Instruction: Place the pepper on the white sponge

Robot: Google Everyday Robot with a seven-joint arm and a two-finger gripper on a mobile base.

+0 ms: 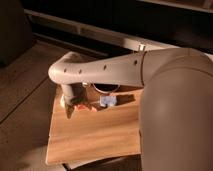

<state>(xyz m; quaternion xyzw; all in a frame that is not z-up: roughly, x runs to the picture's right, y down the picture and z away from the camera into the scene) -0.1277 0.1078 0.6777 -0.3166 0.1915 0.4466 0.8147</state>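
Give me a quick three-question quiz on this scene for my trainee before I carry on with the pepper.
1. True or false: the small reddish-orange toy pepper already lies on the pale bluish-white rectangular sponge.
2. Where is the gripper? A) directly above the sponge; B) well above the light wooden table and the pepper; C) off the table, over the floor.
3. Fill in: the dark round bowl, partly hidden by the arm, sits ___ the sponge.

Key: 1 false, it lies on the table beside the sponge; 2 B; 3 behind.
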